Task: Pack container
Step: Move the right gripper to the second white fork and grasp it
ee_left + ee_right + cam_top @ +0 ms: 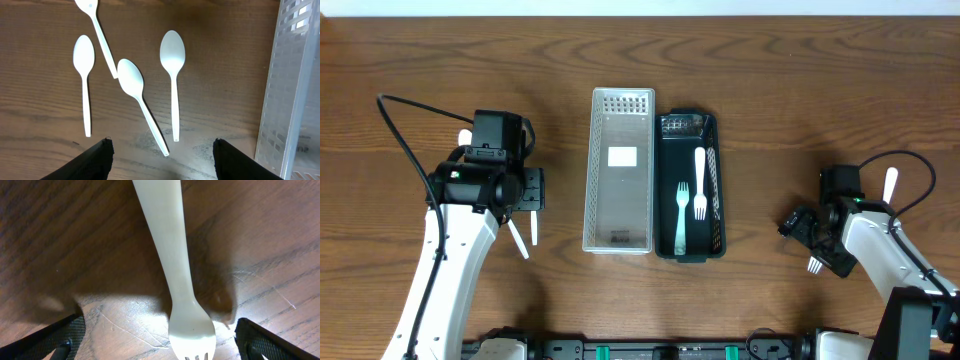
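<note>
A clear perforated container (620, 170) and a dark container (686, 188) stand side by side at mid-table. The dark one holds a white fork (700, 182) and a pale green fork (680, 216). My left gripper (162, 160) is open and empty high above several white spoons (172, 75) lying on the wood left of the clear container (292, 90). My right gripper (160, 340) is open, its fingers either side of a white fork (172, 275) that lies flat on the table; its tines show in the overhead view (814, 265).
Another white utensil (890, 184) lies near the right arm's cable. A spoon handle (520, 240) sticks out below the left gripper. The wooden table (770, 80) extends around the containers.
</note>
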Action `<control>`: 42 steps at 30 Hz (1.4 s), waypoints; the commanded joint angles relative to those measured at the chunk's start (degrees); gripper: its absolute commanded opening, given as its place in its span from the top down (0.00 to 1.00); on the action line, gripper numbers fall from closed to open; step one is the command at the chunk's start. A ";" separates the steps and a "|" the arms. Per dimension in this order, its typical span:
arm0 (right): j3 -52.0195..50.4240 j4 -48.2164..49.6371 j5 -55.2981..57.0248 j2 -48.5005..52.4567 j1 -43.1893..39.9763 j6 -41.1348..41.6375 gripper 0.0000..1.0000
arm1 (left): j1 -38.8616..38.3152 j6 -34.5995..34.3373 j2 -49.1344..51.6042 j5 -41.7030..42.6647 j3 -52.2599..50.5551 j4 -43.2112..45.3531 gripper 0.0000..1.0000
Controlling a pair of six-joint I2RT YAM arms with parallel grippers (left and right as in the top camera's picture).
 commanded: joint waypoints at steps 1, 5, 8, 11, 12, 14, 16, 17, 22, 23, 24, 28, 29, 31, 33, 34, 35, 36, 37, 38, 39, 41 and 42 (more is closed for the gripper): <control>-1.84 0.46 1.25 1.05 -0.55 -0.90 0.01 | 0.09 0.11 0.33 -0.50 0.72 -0.15 0.34; -1.92 0.61 1.25 1.05 -0.55 -0.87 0.01 | 0.09 0.11 0.33 -0.50 0.72 -0.15 0.34; -2.47 0.87 1.25 1.05 -0.55 -0.85 0.08 | 0.09 0.11 0.33 -0.50 0.72 -0.17 0.34; -3.48 1.36 1.22 1.05 -0.55 -0.72 0.09 | 0.09 0.11 0.33 -0.50 0.72 -0.17 0.34; -3.80 1.44 1.22 1.05 -0.55 -0.61 0.09 | 0.09 0.11 0.33 -0.50 0.72 -0.17 0.34; -4.17 1.64 1.20 1.05 -0.55 -0.61 0.10 | 0.09 0.11 0.33 -0.50 0.72 -0.15 0.34; -4.28 1.73 1.07 1.05 -0.55 -0.61 0.10 | 0.09 0.11 0.33 -0.48 0.72 -0.13 0.34; -4.31 1.73 1.01 1.05 -0.55 -0.61 0.12 | 0.09 0.11 0.33 -0.50 0.72 -0.15 0.34; -4.35 1.70 0.35 1.05 -0.55 -0.61 0.31 | 0.09 0.11 0.33 -0.50 0.72 -0.15 0.34; -4.35 1.73 0.35 1.05 -0.55 -0.59 0.31 | 0.09 0.11 0.33 -0.50 0.72 -0.15 0.34; -4.35 1.77 0.35 1.05 -0.55 -0.61 0.32 | 0.09 0.11 0.33 -0.50 0.72 -0.15 0.34; -4.35 1.84 0.35 1.05 -0.55 -0.61 0.42 | 0.09 0.11 0.33 -0.50 0.72 -0.17 0.34; -4.35 1.88 0.35 1.05 -0.55 -0.59 0.46 | 0.09 0.11 0.33 -0.50 0.72 -0.15 0.34; -4.35 1.88 0.35 1.05 -0.55 -0.61 0.55 | 0.09 0.11 0.33 -0.50 0.72 -0.15 0.34; -4.35 1.92 0.35 1.05 -0.55 -0.59 0.58 | 0.09 0.11 0.33 -0.50 0.72 -0.17 0.34; -4.35 1.92 0.35 1.05 -0.55 -0.59 0.59 | 0.09 0.11 0.33 -0.50 0.72 -0.17 0.34; -4.35 1.92 0.35 1.05 -0.55 -0.59 0.58 | 0.09 0.11 0.33 -0.50 0.72 -0.17 0.34; -4.35 1.95 0.35 1.05 -0.55 -0.59 0.59 | 0.09 0.11 0.33 -0.50 0.72 -0.17 0.34; -4.35 1.99 0.35 1.05 -0.55 -0.59 0.62 | 0.09 0.11 0.33 -0.50 0.72 -0.17 0.34; -4.35 2.08 0.33 1.05 -0.55 -0.59 0.64 | 0.09 0.11 0.33 -0.50 0.72 -0.15 0.34; -4.35 2.12 0.35 1.05 -0.55 -0.59 0.65 | 0.09 0.11 0.33 -0.50 0.72 -0.17 0.34; -4.35 2.34 0.33 1.05 -0.55 -0.59 0.68 | 0.09 0.11 0.33 -0.50 0.72 -0.17 0.34; -4.35 2.47 0.33 1.05 -0.55 -0.59 0.68 | 0.09 0.11 0.33 -0.50 0.72 -0.17 0.34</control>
